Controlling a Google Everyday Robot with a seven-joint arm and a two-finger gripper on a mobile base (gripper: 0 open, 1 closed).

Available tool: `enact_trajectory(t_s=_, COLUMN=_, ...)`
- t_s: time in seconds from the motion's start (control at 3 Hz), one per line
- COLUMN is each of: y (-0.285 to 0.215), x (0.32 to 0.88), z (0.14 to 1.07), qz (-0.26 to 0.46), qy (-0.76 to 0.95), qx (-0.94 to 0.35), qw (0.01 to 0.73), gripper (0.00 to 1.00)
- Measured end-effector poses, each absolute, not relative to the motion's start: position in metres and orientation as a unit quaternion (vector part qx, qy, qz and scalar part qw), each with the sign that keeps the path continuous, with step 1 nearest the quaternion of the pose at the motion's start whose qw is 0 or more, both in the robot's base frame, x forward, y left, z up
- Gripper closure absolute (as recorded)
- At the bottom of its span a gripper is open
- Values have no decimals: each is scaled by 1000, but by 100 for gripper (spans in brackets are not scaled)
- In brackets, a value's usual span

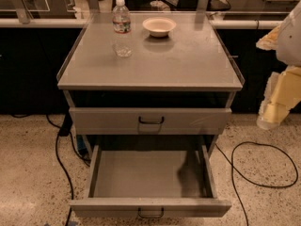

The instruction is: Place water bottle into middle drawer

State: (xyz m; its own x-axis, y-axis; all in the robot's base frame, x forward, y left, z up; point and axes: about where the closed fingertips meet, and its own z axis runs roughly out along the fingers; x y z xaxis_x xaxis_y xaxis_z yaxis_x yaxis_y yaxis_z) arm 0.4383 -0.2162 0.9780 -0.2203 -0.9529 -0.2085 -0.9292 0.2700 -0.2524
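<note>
The water bottle (pixel 122 27) stands upright on the grey cabinet top (pixel 188 60), at the back left. It is clear plastic with a white cap and a red-and-white label band. The middle drawer (pixel 141 173) is pulled out wide open below, and its inside shows nothing in it. Its dark handle (pixel 151 214) is at the front. My gripper (pixel 270 120) hangs at the right edge of the view on a cream-coloured arm, to the right of the cabinet higher than the upper drawer. It is far from the bottle and holds nothing that I can see.
A white bowl (pixel 159 26) sits just right of the bottle. The upper drawer (pixel 108 120) is shut. Black cables (pixel 263 185) loop on the speckled floor on both sides of the cabinet. A dark counter wall stands behind.
</note>
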Motion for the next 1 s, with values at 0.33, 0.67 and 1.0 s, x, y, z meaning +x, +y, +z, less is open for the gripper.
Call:
enact_trajectory(t_s=0.33, y=-216, x=438, z=978, qz=-37, qy=780, qx=-603, qw=162, gripper=0)
enact_trajectory(t_s=0.67, y=-218, x=440, z=977, qz=-28, qy=784, qx=-597, qw=170, gripper=0)
enact_trajectory(t_s=1.0, y=-215, x=447, z=970, qz=-3, qy=785, qx=-596, qw=171, gripper=0)
